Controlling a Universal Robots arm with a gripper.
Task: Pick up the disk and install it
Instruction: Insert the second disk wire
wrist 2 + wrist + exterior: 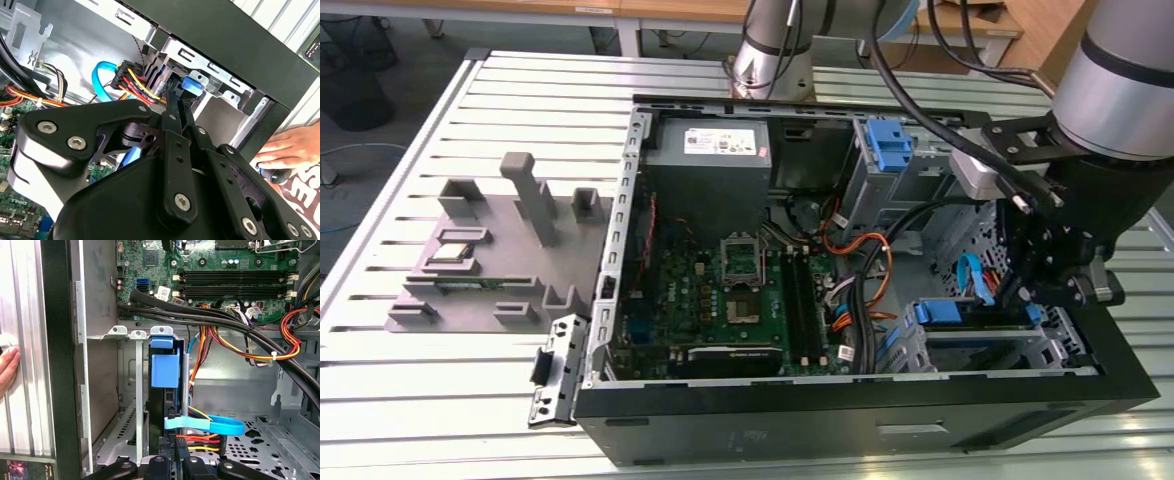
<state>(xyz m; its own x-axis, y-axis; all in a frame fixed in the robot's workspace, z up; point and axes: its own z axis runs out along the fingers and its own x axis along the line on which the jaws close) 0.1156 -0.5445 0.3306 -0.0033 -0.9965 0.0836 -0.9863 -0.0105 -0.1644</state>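
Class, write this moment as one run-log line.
tool: at drive bay | disk: standing edge-on in bay, blue rail up | hand: beside case

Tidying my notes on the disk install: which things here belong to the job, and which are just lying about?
Job: disk, tool, drive cage, computer case.
Lying about: grey fixture block, power supply, memory sticks, a person's hand.

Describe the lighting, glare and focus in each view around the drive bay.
Exterior view: even room light, the case interior in shade, the arm's silver shell catching a soft highlight. Second wrist view: the tool's black links loom large and soft-edged up close; the bay's bare metal glares pale. First wrist view: the disk blue rail and motherboard look crisp, with deep shadow beside the rail.
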